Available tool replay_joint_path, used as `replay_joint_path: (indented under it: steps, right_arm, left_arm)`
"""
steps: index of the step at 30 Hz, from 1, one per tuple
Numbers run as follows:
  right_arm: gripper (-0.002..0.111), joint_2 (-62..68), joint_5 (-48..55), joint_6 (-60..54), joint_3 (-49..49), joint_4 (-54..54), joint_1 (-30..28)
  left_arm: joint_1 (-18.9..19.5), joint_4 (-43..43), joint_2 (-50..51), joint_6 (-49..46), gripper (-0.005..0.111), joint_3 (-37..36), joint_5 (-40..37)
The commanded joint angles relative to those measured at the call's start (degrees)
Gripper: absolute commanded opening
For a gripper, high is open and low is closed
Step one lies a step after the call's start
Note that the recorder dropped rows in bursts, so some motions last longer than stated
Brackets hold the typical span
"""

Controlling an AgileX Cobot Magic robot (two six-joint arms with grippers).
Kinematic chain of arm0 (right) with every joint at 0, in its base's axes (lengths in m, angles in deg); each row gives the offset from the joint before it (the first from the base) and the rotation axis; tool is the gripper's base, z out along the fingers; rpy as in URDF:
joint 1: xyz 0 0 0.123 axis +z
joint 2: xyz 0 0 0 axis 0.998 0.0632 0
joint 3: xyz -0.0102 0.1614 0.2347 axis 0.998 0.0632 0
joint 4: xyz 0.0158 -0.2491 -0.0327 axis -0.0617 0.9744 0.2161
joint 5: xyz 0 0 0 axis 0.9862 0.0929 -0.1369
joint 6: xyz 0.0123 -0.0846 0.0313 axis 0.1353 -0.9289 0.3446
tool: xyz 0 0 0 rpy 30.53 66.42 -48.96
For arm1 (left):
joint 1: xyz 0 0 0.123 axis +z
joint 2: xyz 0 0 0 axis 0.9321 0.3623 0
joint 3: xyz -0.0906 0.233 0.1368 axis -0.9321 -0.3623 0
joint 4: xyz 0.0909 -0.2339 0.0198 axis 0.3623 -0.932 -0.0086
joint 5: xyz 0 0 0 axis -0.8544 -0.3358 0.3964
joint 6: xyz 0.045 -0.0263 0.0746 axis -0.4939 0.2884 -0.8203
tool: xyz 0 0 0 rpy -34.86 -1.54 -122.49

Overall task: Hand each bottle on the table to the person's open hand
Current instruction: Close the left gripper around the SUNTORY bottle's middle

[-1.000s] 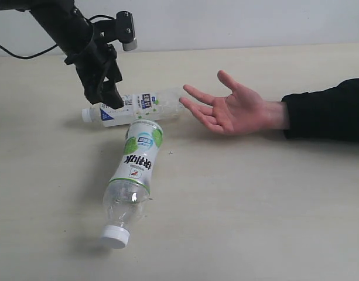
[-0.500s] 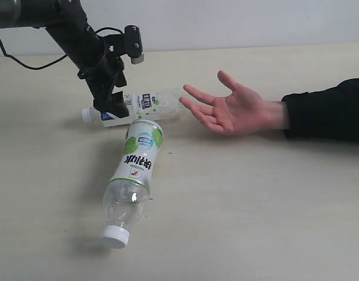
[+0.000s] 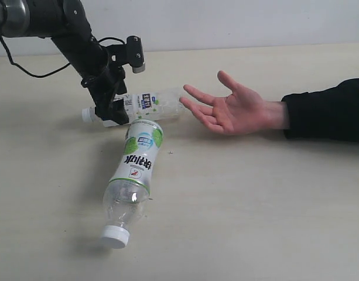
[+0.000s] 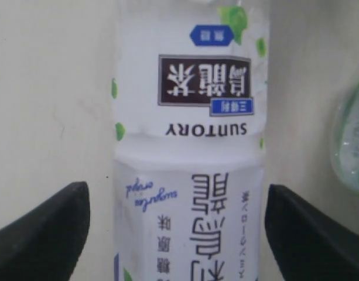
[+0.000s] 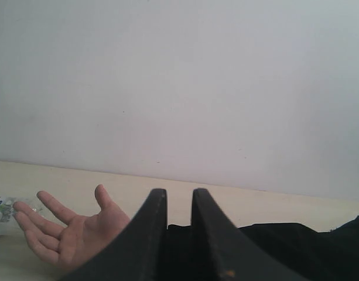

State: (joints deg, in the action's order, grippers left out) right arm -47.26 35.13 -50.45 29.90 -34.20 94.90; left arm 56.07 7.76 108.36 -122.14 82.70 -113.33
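Observation:
Two bottles lie on the table (image 3: 255, 199). The white-blue bottle (image 3: 145, 104) lies crosswise, its base near the fingertips of the person's open hand (image 3: 232, 110), which rests palm up. My left gripper (image 3: 110, 110) is down over this bottle's cap end, open. In the left wrist view its fingers (image 4: 47, 228) stand either side of the bottle (image 4: 188, 146) with gaps to the label. The white-green bottle (image 3: 135, 172) lies nearer, white cap toward the front. My right gripper (image 5: 179, 192) hangs nearly shut and empty, facing the hand (image 5: 68, 231).
The person's black sleeve (image 3: 325, 111) lies across the right of the table. The white-green bottle's base almost touches the white-blue bottle's side. A pale wall (image 3: 226, 20) runs behind the table's far edge. A cable (image 3: 27, 70) trails from the left arm.
My left arm has come down and tilted, bringing its open fingers around the white-blue bottle's cap end. Bottles, hand and right gripper have not moved.

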Motion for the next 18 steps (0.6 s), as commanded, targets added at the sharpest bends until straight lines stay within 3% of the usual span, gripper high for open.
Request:
replay_joint_path:
  steps: [1, 18]
  right_arm:
    - [0.017, -0.4, -0.1, -0.3, 0.3, -0.2, -0.3]
    - [0.017, -0.4, -0.1, -0.3, 0.3, -0.2, -0.3]
  left_arm:
    - [-0.3, -0.1, 0.2, 0.5, 0.078, 0.5, 0.3]
    - [-0.3, -0.1, 0.3, 0.5, 0.077, 0.5, 0.0]
